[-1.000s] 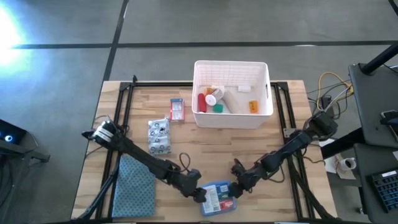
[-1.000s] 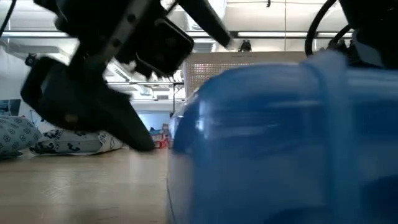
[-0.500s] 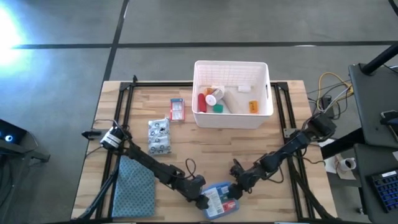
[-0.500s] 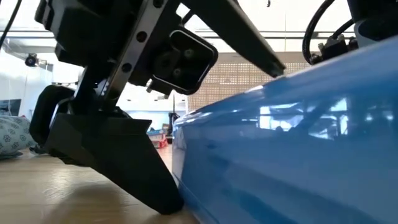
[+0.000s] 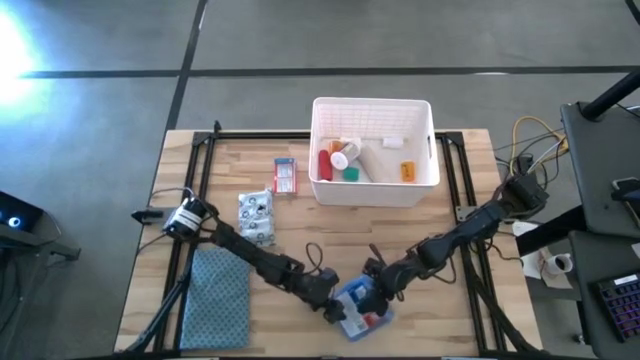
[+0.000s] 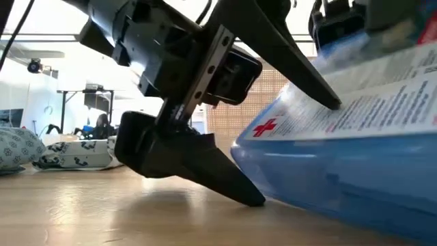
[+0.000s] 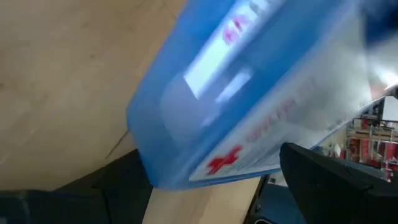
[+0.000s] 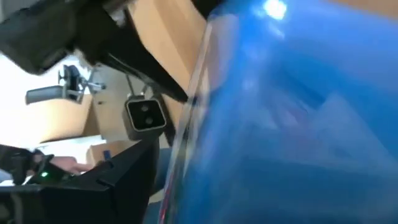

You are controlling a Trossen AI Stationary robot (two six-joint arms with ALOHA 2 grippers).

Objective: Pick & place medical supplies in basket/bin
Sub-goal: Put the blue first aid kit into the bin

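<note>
The blue first-aid packet (image 5: 358, 312) with its red cross label sits tilted near the table's near edge, between both grippers. My left gripper (image 5: 330, 308) comes at it from the left and is open at its left edge. My right gripper (image 5: 375, 293) comes from the right and is part open around its far-right edge. The white perforated bin (image 5: 372, 190) stands at the far middle and holds a red tube, orange vials and white bottles. A red-white small box (image 5: 284, 175) and a patterned pack (image 5: 256, 218) lie flat left of the bin. My left gripper is open around the packet's left edge (image 6: 273, 137). One finger (image 6: 300, 68) lies over the label and the other finger (image 6: 232, 184) is wedged beneath, slanting down from the left. The packet (image 7: 249, 81) sits tilted between them. My right gripper holds the packet's raised far-right edge (image 6: 382, 41) from above. The packet (image 8: 298, 124) fills its wrist view and hides the contact. One dark finger (image 8: 118, 180) shows beside it. The packet hangs tilted below, label side up.
A blue-grey folded cloth (image 5: 215, 300) lies at the near left corner. Black frame rails (image 5: 200, 170) run along the table's left and right sides. Bare wood lies between the packet and the bin. Cables hang off the right edge.
The left gripper has slid toward the right along the near edge and got one finger under the packet. The right gripper has risen slightly. The packet has gone from lying flat to tilted, its far-right side lifted and its label face turned up.
</note>
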